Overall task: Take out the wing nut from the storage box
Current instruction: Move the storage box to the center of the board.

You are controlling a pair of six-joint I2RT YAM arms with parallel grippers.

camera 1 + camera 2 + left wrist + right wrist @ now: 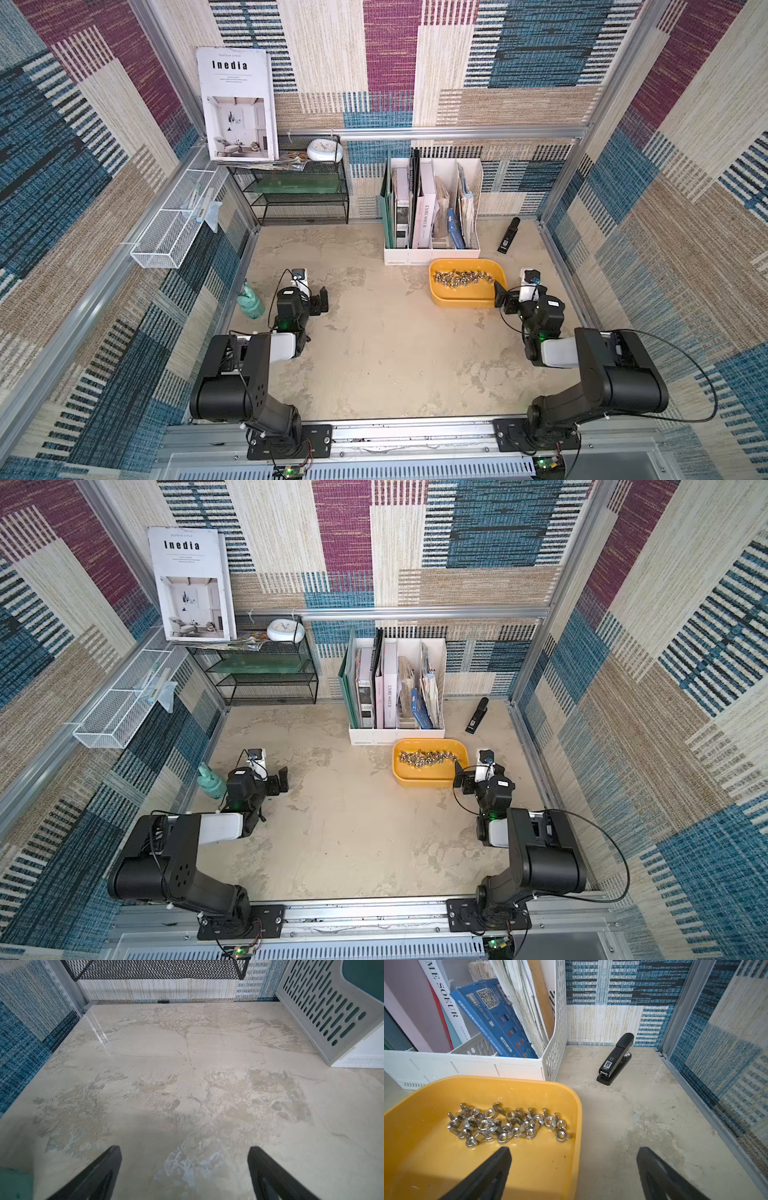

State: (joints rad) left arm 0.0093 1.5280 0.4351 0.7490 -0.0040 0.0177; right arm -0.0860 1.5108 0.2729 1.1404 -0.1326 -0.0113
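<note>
Right wrist view first: where's the storage box (pixel 529 1093)? (A)

Yellow tub on the table (pixel 633 1126), just in front of the white file holder (pixel 467 1066) — can't tell if they touch. The wing nuts (pixel 508 1124) lie in one silver heap on its floor, in the half nearer the holder. (B)

Right gripper (pixel 573 1149)? (A)

Jaws spread wide, gripping nothing. One finger (pixel 492 1172) is over the tub's bare floor, just short of the heap and apart from the nuts. The other one is outside the rim, over the table. So it straddles the tub's side wall near a corner. Height above the floor: can't tell. (B)

Top views agree? (A)

Yes. In both top views the tub sits on the right side of the table, with the right gripper at its right-hand end, nearest that arm. The black stapler (pixel 615 1059) lies farther back near the right rear corner, apart from the holder and the tub. (B)

Left gripper (pixel 184 1148)? (A)

Left wrist view: jaws wide apart too, nothing between them, only bare table under them. In both top views it is on the left side of the table, well apart from the tub. (B)

Anything else near it? (A)

A green bottle (pixel 250 301) stands just beside the left arm, by the left wall — the black mesh shelf (pixel 303 187) is at the back left. (B)
</note>
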